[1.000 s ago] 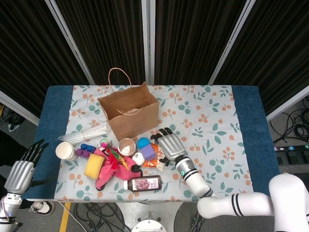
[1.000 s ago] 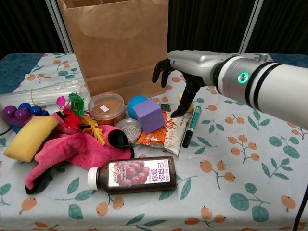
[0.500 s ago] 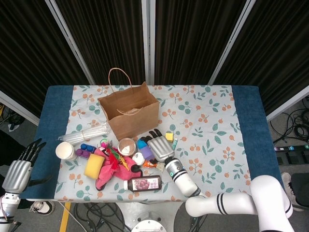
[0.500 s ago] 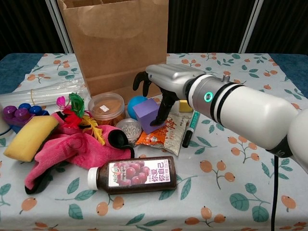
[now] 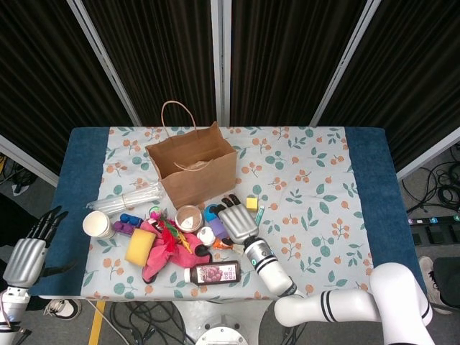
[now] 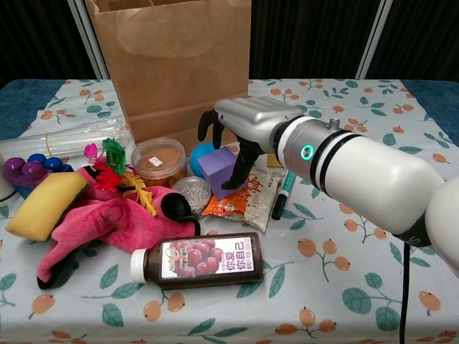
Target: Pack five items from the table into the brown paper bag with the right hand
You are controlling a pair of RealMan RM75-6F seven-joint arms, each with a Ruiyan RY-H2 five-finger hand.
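Observation:
The brown paper bag point(image 5: 192, 169) point(image 6: 172, 64) stands open and upright at the back of the pile. My right hand point(image 5: 236, 221) point(image 6: 240, 129) arches over a purple cube point(image 6: 217, 170) that rests on a snack packet beside a blue ball point(image 6: 203, 153). Its fingers hang behind the cube and its thumb touches the cube's right face; the cube is not lifted. In the head view the hand covers most of the cube point(image 5: 216, 228). My left hand point(image 5: 29, 251) hangs off the table's left edge, fingers spread, holding nothing.
Around the cube and the orange snack packet point(image 6: 247, 197) under it lie a green marker point(image 6: 285, 188), a lidded round tub point(image 6: 158, 159), a juice bottle point(image 6: 197, 259), a pink cloth point(image 6: 107, 222) and a yellow sponge point(image 6: 44, 204). A paper cup point(image 5: 97, 224) stands at the left.
My right hand has swung left from above the marker to over the purple cube, then settled slightly lower around it. The left hand barely moved.

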